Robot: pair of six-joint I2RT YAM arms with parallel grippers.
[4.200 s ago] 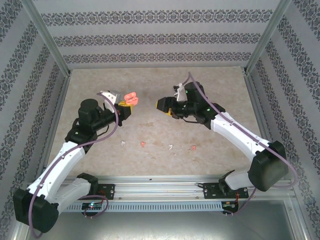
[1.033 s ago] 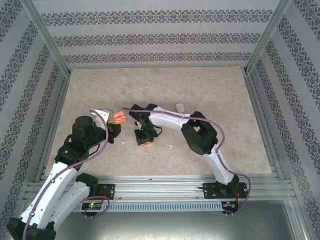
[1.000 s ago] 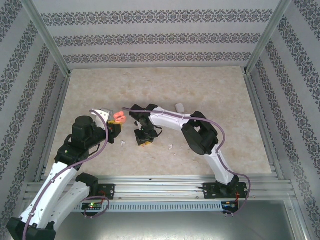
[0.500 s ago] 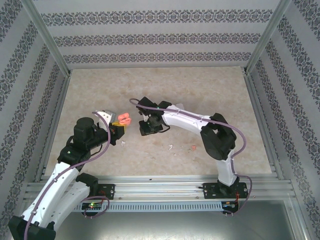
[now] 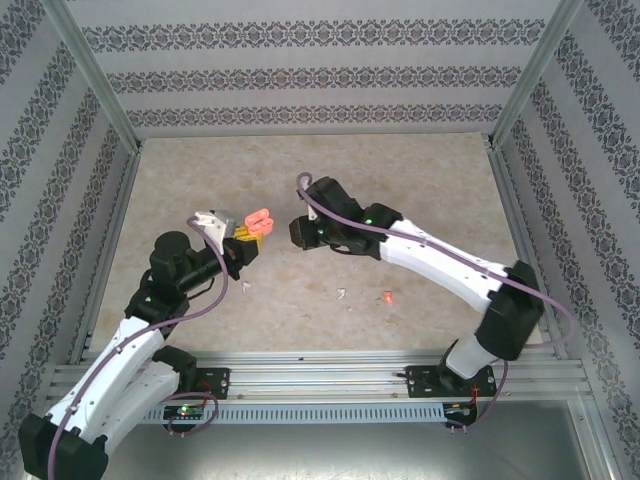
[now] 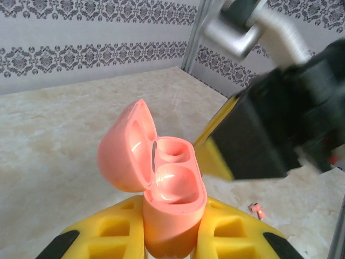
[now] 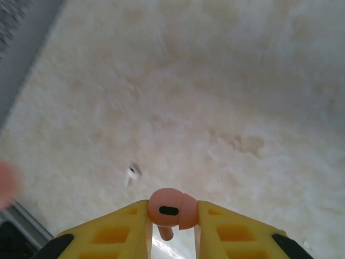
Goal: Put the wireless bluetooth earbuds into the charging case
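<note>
Here, L gripper is clamped on the base of an open pink case, held above the table left of centre. The lid is tipped back and the wells face up. R gripper pinches a pink earbud, head up, stem down betw. the fingers, just right of the case mouth and apart from it. The wells are empty. A white bud and a pink bud lie toward the near edge.

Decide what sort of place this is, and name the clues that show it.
Probably a robot test cell, not a home: a left arm and a right arm bolted to a metal rail, a marbled tabletop, and patterned backdrop walls in an aluminium frame.
</note>
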